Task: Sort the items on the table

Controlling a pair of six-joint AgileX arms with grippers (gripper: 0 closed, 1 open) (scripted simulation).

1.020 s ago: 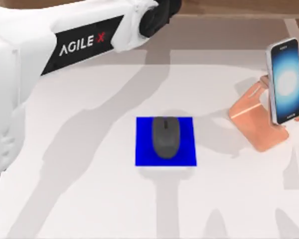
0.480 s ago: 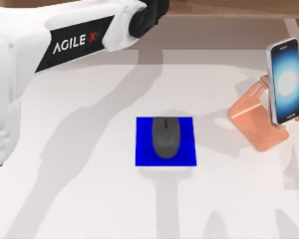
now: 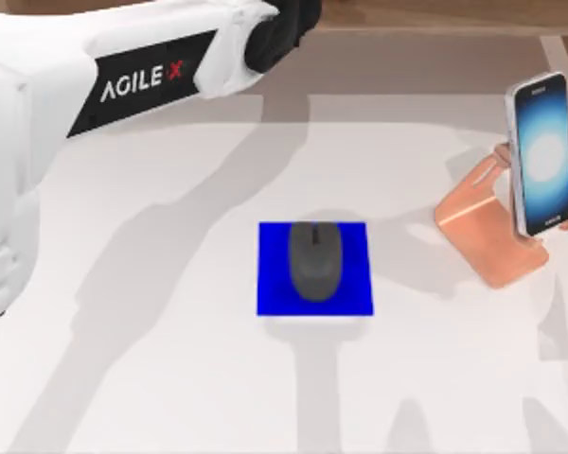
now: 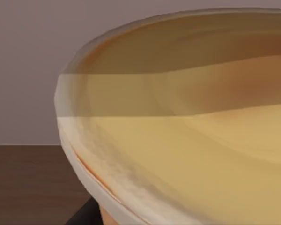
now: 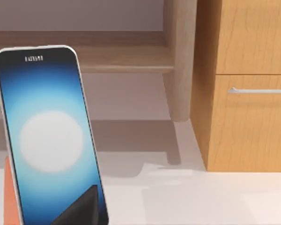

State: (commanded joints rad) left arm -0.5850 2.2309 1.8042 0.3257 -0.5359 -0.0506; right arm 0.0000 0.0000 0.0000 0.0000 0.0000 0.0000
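Both items look sorted: mouse (image 3: 314, 261) on the pad (image 3: 269, 284), phone (image 3: 541, 153) on the stand (image 3: 483, 227) (jaws' state: cannot tell). Keep your arms high, off the desk (image 3: 170, 378).

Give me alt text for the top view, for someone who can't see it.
A dark grey mouse sits on a blue pad in the middle of a white table. At the right, a phone with a glowing screen leans on a copper-pink stand. The white left arm reaches across the upper left corner.
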